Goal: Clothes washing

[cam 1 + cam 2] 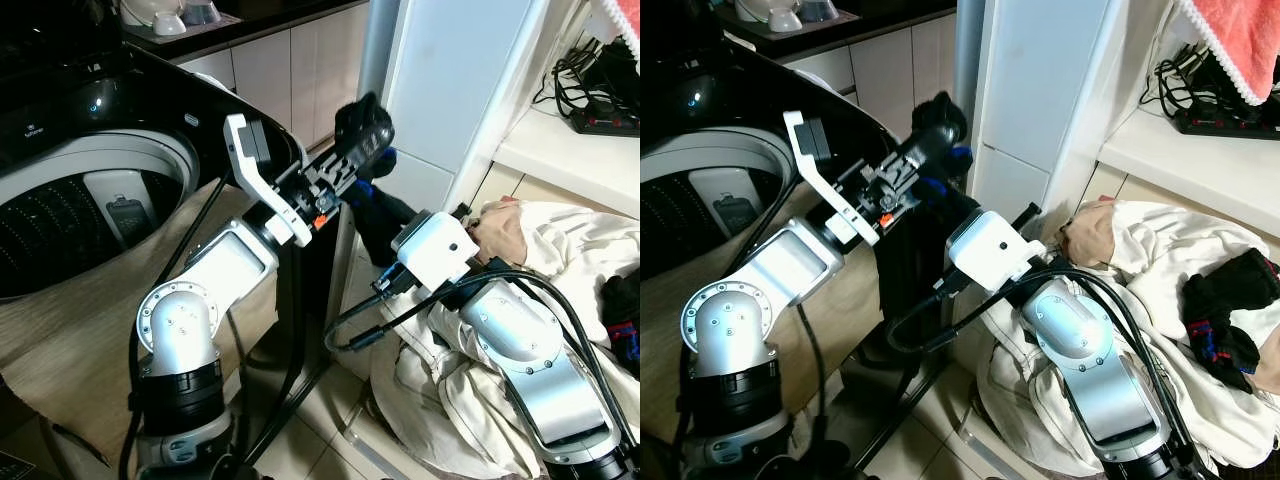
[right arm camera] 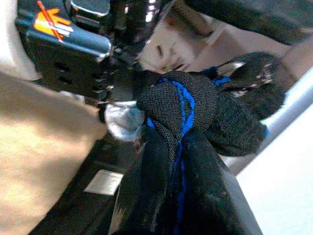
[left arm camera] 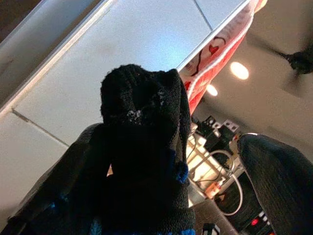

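Observation:
A black sock with blue trim [image 1: 378, 208] hangs in the air between both grippers, in front of a white cabinet [image 1: 450, 80]. My right gripper [image 2: 181, 142] is shut on the sock [image 2: 195, 105], its two fingers pressed together over the blue seam. My left gripper [image 1: 358, 140] is raised just above it. In the left wrist view the sock's cuff [image 3: 142, 127] lies over one finger, while the other finger [image 3: 276, 186] stands apart from it with a gap between. The open top-loading washing machine [image 1: 60, 220] is at my left.
A pile of pale laundry [image 1: 560, 250] lies on the floor at right, with another dark sock [image 1: 1225, 300] on it. A shelf [image 1: 1200, 160] holds a power strip with cables [image 1: 1230, 110], and a pink towel [image 1: 1240, 40] hangs above. Kitchen cupboards [image 1: 280, 70] stand behind.

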`<state>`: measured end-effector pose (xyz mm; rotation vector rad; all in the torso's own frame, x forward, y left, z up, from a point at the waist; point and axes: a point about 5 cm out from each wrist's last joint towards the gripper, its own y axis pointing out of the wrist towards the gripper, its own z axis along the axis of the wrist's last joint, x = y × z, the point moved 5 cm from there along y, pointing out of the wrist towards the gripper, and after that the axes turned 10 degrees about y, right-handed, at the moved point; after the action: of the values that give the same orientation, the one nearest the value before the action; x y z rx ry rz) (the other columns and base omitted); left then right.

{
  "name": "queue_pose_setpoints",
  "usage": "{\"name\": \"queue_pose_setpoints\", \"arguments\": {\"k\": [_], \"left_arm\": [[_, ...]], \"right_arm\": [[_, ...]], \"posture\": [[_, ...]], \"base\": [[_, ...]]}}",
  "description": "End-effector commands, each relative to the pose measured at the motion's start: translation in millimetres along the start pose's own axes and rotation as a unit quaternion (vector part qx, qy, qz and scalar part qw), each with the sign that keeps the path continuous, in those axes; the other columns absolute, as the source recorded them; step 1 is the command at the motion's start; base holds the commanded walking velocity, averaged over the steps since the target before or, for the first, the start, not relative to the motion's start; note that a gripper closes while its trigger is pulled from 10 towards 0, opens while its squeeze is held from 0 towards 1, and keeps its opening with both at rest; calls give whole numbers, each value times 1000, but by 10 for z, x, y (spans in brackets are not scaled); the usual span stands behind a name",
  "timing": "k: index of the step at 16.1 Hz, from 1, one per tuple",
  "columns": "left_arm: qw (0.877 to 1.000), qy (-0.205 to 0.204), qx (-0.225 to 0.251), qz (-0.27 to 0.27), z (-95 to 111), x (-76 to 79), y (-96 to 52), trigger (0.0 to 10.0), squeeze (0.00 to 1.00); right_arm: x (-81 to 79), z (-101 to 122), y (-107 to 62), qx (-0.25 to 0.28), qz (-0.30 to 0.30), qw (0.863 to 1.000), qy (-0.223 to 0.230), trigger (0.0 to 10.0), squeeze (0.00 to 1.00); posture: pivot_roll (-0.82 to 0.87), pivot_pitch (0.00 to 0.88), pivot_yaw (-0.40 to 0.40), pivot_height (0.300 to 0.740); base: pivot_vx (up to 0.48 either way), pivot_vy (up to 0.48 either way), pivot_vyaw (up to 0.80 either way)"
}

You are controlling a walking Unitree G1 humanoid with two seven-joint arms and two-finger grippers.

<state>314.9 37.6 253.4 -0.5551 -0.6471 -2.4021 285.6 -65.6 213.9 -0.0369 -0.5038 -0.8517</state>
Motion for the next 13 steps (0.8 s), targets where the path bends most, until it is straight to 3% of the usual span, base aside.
{"name": "queue_pose_setpoints", "arguments": {"k": [1, 3, 5, 7, 8, 13], "left_arm": [[998, 15, -27, -46, -100, 197, 50, 10000, 0], [998, 28, -44, -40, -145, 175, 41, 10000, 0], [999, 8, -51, 4, -161, 35, 55, 0, 0], [997, 10, -61, 36, -158, -80, 60, 0, 0], [995, 39, -69, 55, -147, -148, 54, 0, 0], [995, 45, -75, 53, -143, -123, 61, 0, 0]], "right_arm": [[-34, 37, 19, 1, 23, 1000, 4, 0, 0], [-16, 47, 16, 1, 25, 1000, 1, 0, 0], [23, 75, 22, 5, 20, 1000, -5, 0, 0], [33, 84, 24, 5, 18, 1000, -7, 0, 0], [37, 89, 25, 6, 17, 1000, -8, 0, 0], [46, 101, 39, 9, 15, 1000, -10, 0, 0]], "posture": [[-108, 0, -21, 740], [-108, 0, -20, 740], [-106, 0, -17, 740], [-105, 0, -14, 740], [-103, 0, -13, 740], [-99, 0, -14, 740]], "base": [[0, 0, 0], [0, 0, 0], [0, 0, 0], [0, 0, 0], [0, 0, 0], [0, 0, 0]]}}
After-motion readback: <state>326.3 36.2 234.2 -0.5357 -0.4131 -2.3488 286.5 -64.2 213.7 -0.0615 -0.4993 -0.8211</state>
